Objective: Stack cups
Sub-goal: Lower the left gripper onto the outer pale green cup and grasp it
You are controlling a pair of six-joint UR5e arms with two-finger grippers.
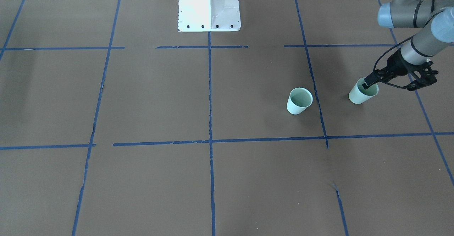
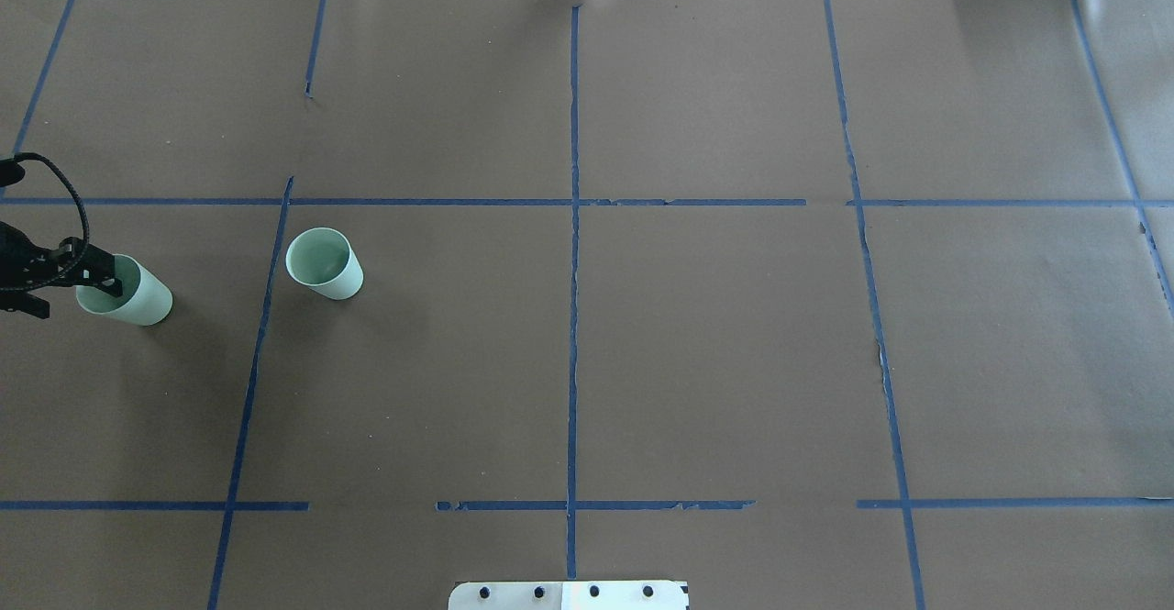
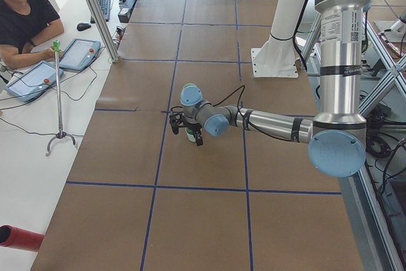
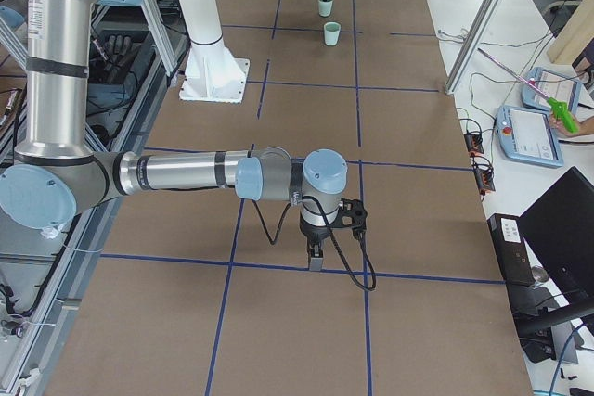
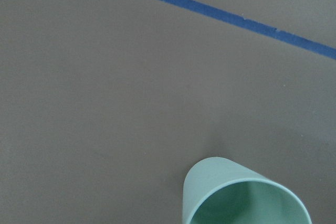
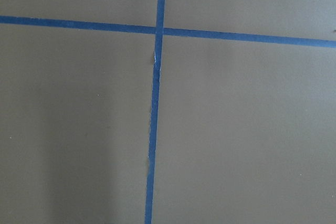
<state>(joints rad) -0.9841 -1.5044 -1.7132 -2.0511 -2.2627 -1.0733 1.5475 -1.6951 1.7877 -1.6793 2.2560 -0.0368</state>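
Two pale mint-green cups stand upright on the brown table. The free cup stands alone next to a blue tape line. The other cup is at my left gripper. That gripper is open, with one finger inside the cup's mouth and the other outside its wall. The left wrist view shows this cup's rim at the bottom edge. My right gripper hangs low over the table far from both cups; I cannot tell whether it is open or shut.
Blue tape lines divide the brown table into squares. The robot's white base stands at the table's robot side. A person sits at tablets beyond the far edge.
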